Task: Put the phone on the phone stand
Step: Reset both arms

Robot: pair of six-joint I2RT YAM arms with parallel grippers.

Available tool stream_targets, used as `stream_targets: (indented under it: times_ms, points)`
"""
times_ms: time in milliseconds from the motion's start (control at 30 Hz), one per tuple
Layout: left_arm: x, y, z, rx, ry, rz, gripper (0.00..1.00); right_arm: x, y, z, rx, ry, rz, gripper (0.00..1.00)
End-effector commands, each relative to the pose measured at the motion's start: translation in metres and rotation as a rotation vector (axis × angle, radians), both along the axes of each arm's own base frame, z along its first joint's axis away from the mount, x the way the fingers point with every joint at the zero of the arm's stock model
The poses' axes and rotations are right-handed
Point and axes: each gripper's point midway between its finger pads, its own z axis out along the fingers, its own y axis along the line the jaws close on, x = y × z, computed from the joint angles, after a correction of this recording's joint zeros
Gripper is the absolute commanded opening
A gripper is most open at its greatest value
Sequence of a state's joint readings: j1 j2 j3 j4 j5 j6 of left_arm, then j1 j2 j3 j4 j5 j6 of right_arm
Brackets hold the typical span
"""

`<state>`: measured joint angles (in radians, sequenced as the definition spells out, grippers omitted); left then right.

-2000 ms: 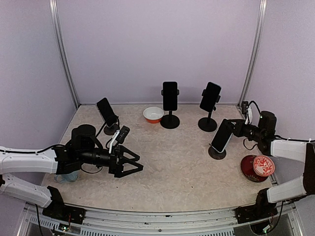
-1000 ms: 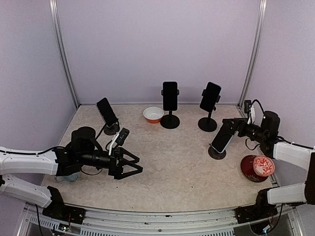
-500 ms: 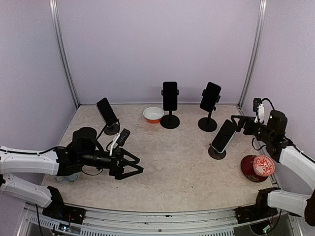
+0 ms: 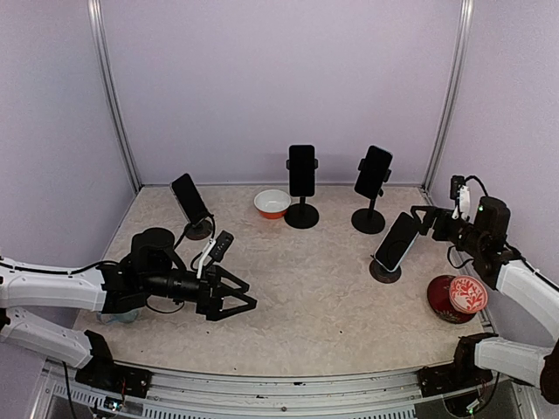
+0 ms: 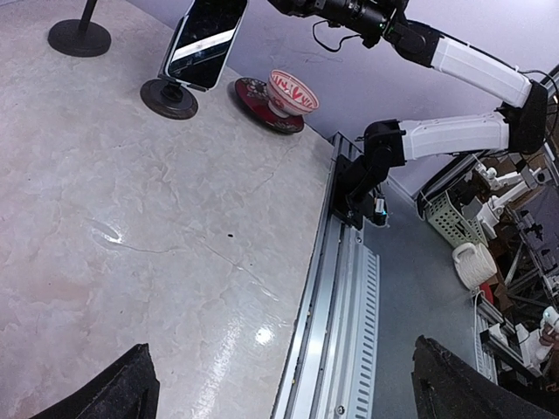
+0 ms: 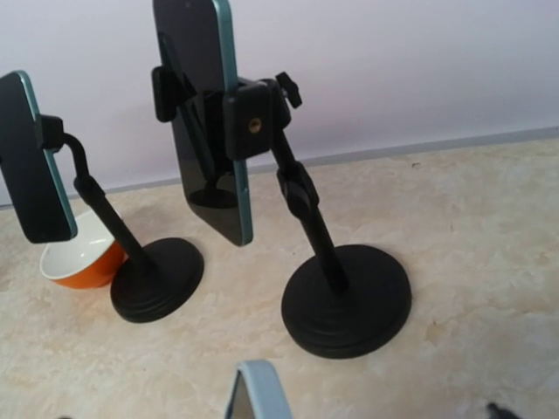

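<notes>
A phone [image 4: 397, 242] in a light-blue case leans on a low phone stand [image 4: 384, 271] at the right of the table. My right gripper [image 4: 424, 219] hovers just right of the phone's top edge, open and not touching it. In the right wrist view only the phone's top edge [image 6: 258, 391] shows at the bottom. My left gripper [image 4: 238, 301] stands open and empty low over the table's left half. In the left wrist view its fingertips [image 5: 122, 393] sit in the bottom corners, with the same phone [image 5: 205, 39] far off.
Three more phones sit on stands: back left [image 4: 190, 199], back centre [image 4: 301, 170] and back right [image 4: 373, 172]. An orange bowl [image 4: 272, 203] lies by the centre stand. A red patterned bowl on a saucer [image 4: 465, 296] sits at the right edge.
My right gripper has drawn back to the right, away from the phone, which stays on its stand. The left arm has barely shifted.
</notes>
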<state>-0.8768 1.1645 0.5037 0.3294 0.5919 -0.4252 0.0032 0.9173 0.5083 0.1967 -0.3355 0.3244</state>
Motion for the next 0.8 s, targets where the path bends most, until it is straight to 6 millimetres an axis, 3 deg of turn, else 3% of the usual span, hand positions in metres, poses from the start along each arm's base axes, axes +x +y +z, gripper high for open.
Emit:
stream_targets:
  times_ms: [0,433,700,767]
  points:
    - [0.001,-0.006,0.012,-0.034,-0.025,0.004,0.99,-0.003,0.0,-0.009,-0.016,0.016,0.01,1.0]
    - [-0.011,-0.01,0.01,-0.042,-0.05,-0.015,0.99,-0.027,-0.002,0.0,-0.044,0.051,0.005,1.0]
    - [-0.022,-0.011,0.031,-0.081,-0.116,0.032,0.99,-0.033,-0.012,0.032,-0.068,0.093,-0.075,1.0]
    - [-0.019,-0.009,0.029,-0.056,-0.132,0.056,0.99,-0.035,-0.012,0.044,-0.061,0.102,-0.079,1.0]
